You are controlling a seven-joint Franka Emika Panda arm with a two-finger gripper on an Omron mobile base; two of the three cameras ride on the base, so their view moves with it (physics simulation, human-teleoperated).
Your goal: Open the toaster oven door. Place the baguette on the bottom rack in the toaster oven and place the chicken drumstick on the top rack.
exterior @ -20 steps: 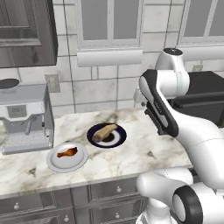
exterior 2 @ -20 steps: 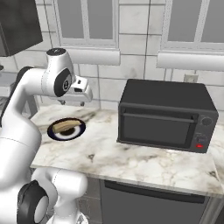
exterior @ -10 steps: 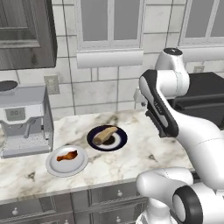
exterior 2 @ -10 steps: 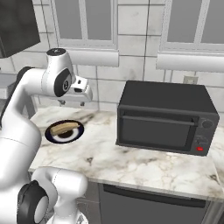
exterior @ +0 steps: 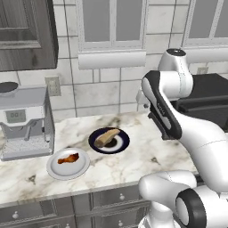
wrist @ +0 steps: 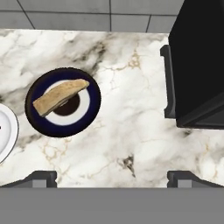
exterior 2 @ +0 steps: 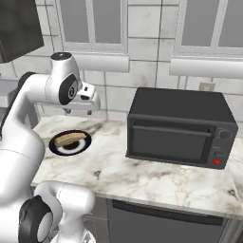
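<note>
My gripper point(wrist: 112, 177) spread wide, empty, hovering above marble counter point(wrist: 131, 131) left of toaster oven point(exterior 2: 182, 127). Toaster oven door point(exterior 2: 172, 143) shut; bar handle point(wrist: 167, 82) along its top edge, facing me. Step in hand, as I judge: open door. Approach handle square, fingers straddling bar, clamp mid-bar, pull out and down along hinge arc. Baguette point(wrist: 59, 96) on dark plate point(wrist: 36, 122), well left of oven; chicken drumstick point(exterior: 68, 158) on white plate point(exterior: 57, 170), farther left.

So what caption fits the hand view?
Open gripper above the counter, baguette plated beside the shut toaster oven.
</note>
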